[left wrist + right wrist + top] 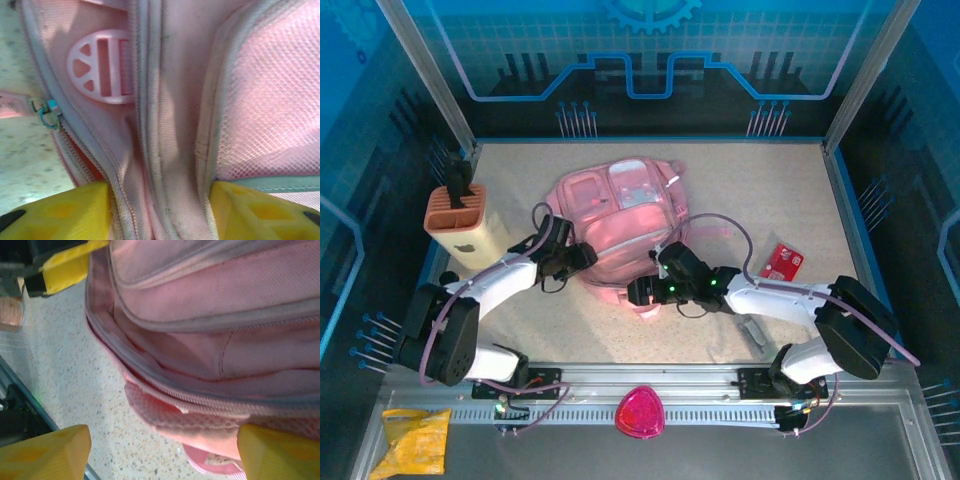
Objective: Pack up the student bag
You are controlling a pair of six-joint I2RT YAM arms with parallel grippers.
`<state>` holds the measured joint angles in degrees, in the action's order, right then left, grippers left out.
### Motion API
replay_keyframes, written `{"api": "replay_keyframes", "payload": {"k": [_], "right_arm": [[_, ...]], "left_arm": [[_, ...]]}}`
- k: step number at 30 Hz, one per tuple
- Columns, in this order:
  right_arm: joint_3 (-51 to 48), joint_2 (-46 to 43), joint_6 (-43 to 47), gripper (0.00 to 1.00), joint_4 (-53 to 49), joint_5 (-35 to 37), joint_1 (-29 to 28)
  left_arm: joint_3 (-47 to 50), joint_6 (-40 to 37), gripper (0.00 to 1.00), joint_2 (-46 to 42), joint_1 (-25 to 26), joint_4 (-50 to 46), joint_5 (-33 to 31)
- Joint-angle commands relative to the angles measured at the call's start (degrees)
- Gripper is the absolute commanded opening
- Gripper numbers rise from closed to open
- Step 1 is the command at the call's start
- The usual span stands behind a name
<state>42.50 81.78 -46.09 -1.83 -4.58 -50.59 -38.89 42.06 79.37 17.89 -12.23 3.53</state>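
The student bag [620,212], a big soft pink backpack, lies in the middle of the table. My left gripper [582,258] is at its near left edge. In the left wrist view, the left gripper [160,212] has a thick fold of the bag [170,125] by the zipper seam between its yellow fingers [65,212], which are still open. A pink plastic buckle [102,67] and a small teal zipper pull [47,112] show above. My right gripper [642,291] is at the bag's near corner. It stands open [162,452], one finger over bare table and the other against the bag [210,340].
A tan slotted holder [460,222] with a dark item in it stands at the left. A red packet [782,262] lies at the right. A magenta rounded-triangle object [640,412] rests on the front rail, and a yellow pouch [415,442] at the near left.
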Motion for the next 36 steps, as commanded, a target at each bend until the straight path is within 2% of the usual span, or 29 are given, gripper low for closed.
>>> {"api": "replay_keyframes", "payload": {"k": [1, 6, 9, 12, 15, 18, 21, 26, 30, 36], "right_arm": [[1.49, 0.38, 1.16, 0.78, 0.9, 0.45, 4.02], [3.27, -1.18, 6.27, 0.78, -3.1, -0.77, 13.32], [3.96, -2.71, 8.47, 0.79, -5.04, -2.02, 18.66], [3.84, -5.41, 9.84, 0.79, -7.41, -2.45, 22.27], [3.5, -8.7, 11.05, 0.8, -11.1, -2.44, 23.93], [0.77, -11.5, 10.27, 0.81, -11.86, -3.66, 23.96], [-2.71, -12.58, 7.6, 0.8, -9.7, -7.04, 23.56], [-6.37, -13.43, 5.24, 0.8, -6.91, -7.43, 19.56], [-7.12, -11.94, 3.64, 0.81, -4.47, -6.6, 14.95], [-6.88, -8.67, 3.38, 0.86, -1.86, -6.3, 9.97]], "left_arm": [[1.61, 3.95, 0.52, 1.86, 5.26, 6.32, 3.72], [-0.14, 11.13, 0.5, 5.24, 13.71, 13.84, 2.47], [-5.29, 12.76, 0.54, 9.77, 18.52, 17.27, 4.64], [-10.37, 11.83, 0.57, 11.26, 20.07, 15.81, 5.93], [-8.54, 10.57, 0.63, 5.68, 19.99, 13.67, 2.33], [-6.5, 7.8, 0.69, -1.28, 18.93, 6.97, -2.75], [-4.19, 6.5, 0.7, -6.25, 15.24, 0.24, -5.3], [1.66, 7.9, 0.7, -9.22, 5.17, -0.54, -1.42], [2.71, 8.64, 0.69, -6.51, 1.13, 2.04, -0.27], [0.58, 11.16, 0.61, 2.54, -0.83, 8.85, 1.87]]}}
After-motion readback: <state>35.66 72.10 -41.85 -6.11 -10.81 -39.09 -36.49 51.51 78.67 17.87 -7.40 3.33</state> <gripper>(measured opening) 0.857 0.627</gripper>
